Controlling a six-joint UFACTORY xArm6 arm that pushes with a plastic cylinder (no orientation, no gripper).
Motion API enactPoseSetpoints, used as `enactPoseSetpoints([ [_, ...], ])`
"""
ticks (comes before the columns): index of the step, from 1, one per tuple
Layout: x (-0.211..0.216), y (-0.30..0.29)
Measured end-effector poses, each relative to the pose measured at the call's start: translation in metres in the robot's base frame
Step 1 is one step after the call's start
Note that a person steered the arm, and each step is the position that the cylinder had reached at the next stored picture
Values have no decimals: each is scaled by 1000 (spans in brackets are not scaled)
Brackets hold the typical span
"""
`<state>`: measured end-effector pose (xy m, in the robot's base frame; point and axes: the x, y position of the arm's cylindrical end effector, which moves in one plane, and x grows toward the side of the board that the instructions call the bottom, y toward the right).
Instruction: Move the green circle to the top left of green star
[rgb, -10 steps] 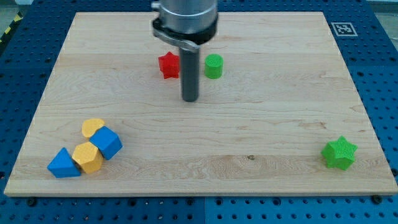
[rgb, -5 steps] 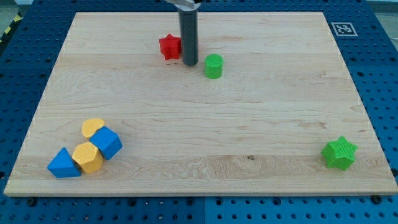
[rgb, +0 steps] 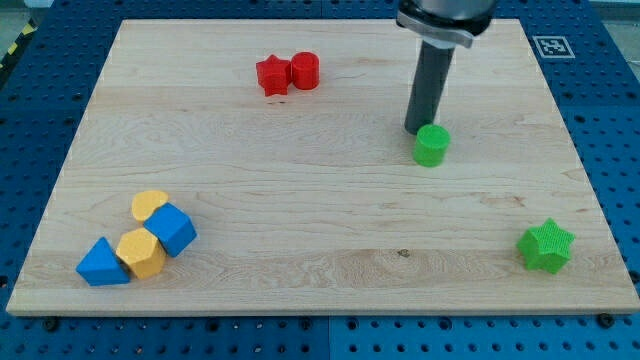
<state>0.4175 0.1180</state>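
Observation:
The green circle lies right of the board's middle. My tip touches its upper left side; the dark rod rises from there to the view's top. The green star sits near the board's bottom right corner, well below and right of the green circle.
A red star and a red circle sit side by side at the top centre. A yellow block, a blue block, a yellow hexagon and a blue triangle cluster at the bottom left. A marker tag sits beyond the board's top right corner.
My tip has swept from beside the red star toward the right and down, pushing the green circle with it. The red circle, hidden behind the rod before, now shows.

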Motion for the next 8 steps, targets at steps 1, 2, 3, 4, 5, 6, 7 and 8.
enactPoseSetpoints([
  [1, 27, 14],
  [2, 50, 27],
  [3, 72, 32],
  [4, 83, 34],
  [5, 83, 9],
  [6, 93, -24],
  [7, 112, -22],
  [8, 112, -4],
])
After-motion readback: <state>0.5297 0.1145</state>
